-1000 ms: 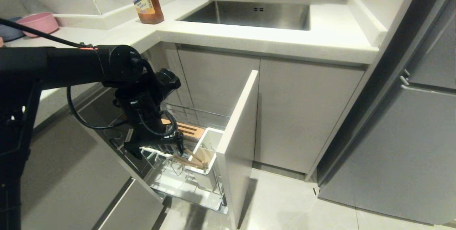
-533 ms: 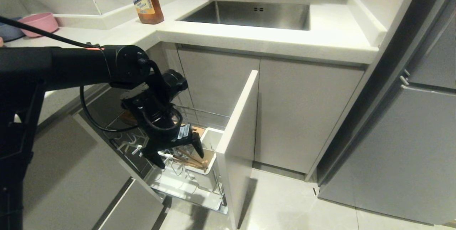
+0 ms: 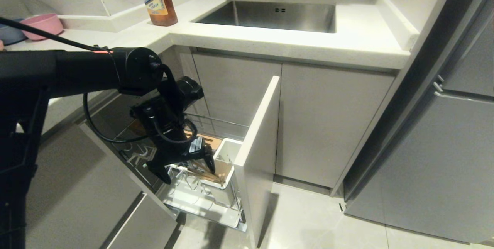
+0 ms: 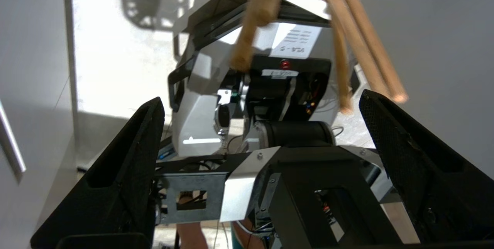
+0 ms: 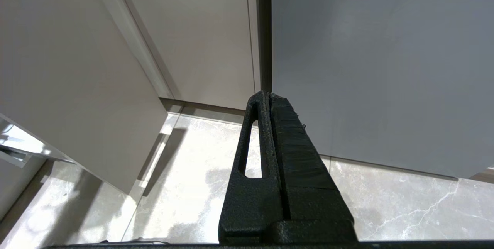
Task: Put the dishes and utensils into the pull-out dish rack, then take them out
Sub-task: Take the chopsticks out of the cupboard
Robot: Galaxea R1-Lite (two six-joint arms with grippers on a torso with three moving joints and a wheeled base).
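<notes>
Over the white utensil cup (image 3: pixel 225 160) my left tool (image 3: pixel 185 168) hangs wide open, empty; chopsticks (image 3: pixel 204 171) look light, stiff, slippery, so I'd pinch them near their upper ends.

The pull-out dish rack (image 3: pixel 200 202) holds chopsticks (image 3: pixel 206 171) in its utensil cup (image 3: pixel 225 156).

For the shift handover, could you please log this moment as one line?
left gripper: open, empty, beside utensil cup | chopsticks: in cup, leaning | pull-out dish rack: extended | right gripper: shut, parked
</notes>
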